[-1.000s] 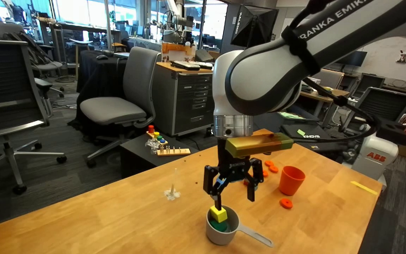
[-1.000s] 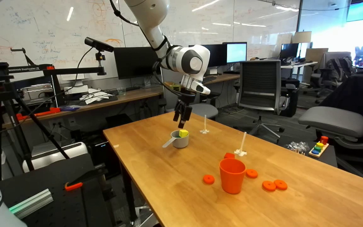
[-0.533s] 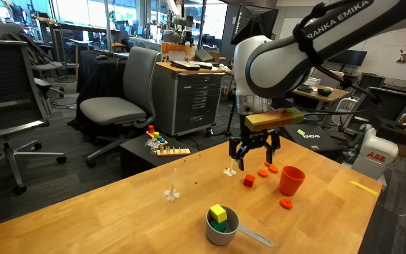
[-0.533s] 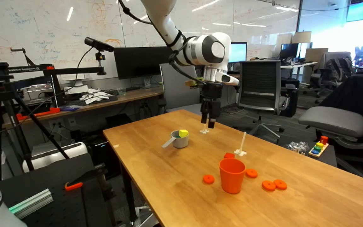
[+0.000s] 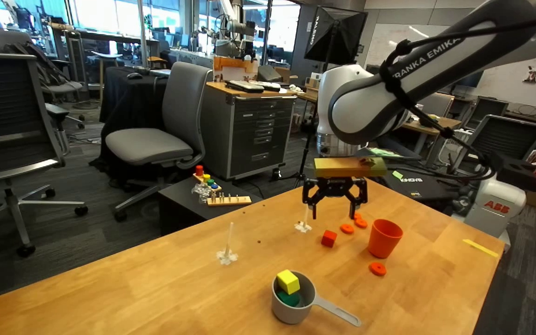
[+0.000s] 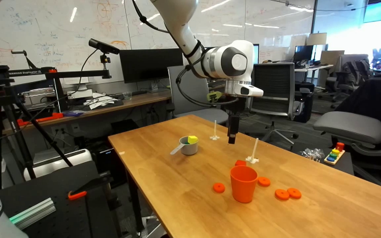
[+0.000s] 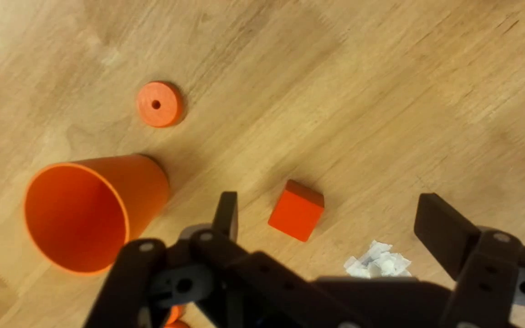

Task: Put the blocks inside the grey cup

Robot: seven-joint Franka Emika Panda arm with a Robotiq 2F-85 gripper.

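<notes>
Gripper (image 5: 333, 215) has swung off the grey cup (image 5: 290, 315) since a second ago and now hangs above the table (image 5: 156, 288), near the red block (image 7: 295, 213). Fingers (image 7: 445, 232) spread wide; wrist view shows that block framed between them. Green block (image 5: 288, 298) sits inside grey cup, yellow block (image 6: 192, 139) above it, poking over the rim in an exterior view. Orange cup (image 7: 141, 191) stands upright near red block.
</notes>
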